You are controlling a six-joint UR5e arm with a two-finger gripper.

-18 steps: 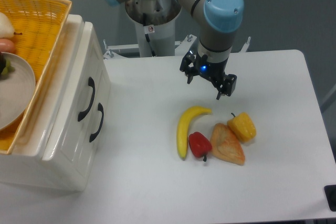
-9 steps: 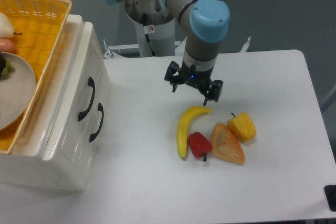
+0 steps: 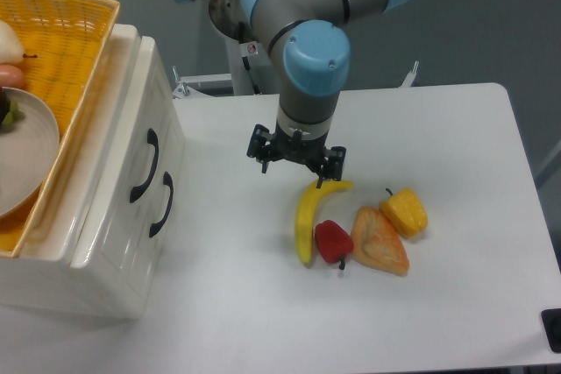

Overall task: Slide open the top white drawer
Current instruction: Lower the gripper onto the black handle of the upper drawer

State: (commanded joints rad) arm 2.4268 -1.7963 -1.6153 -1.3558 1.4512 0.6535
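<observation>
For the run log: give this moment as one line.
gripper: open, above table, nothing held | top white drawer: closed, handle untouched | gripper apart from drawer

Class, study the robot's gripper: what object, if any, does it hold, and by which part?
Nothing is held. The gripper hangs open above the table, its fingers spread with no object between them, apart from the top white drawer and its handle.

white table (image 3: 456,304), grey wall (image 3: 491,15)

bare table (image 3: 228,216) toward cabinet, banana (image 3: 308,216) beside claw (image 3: 295,160)
</observation>
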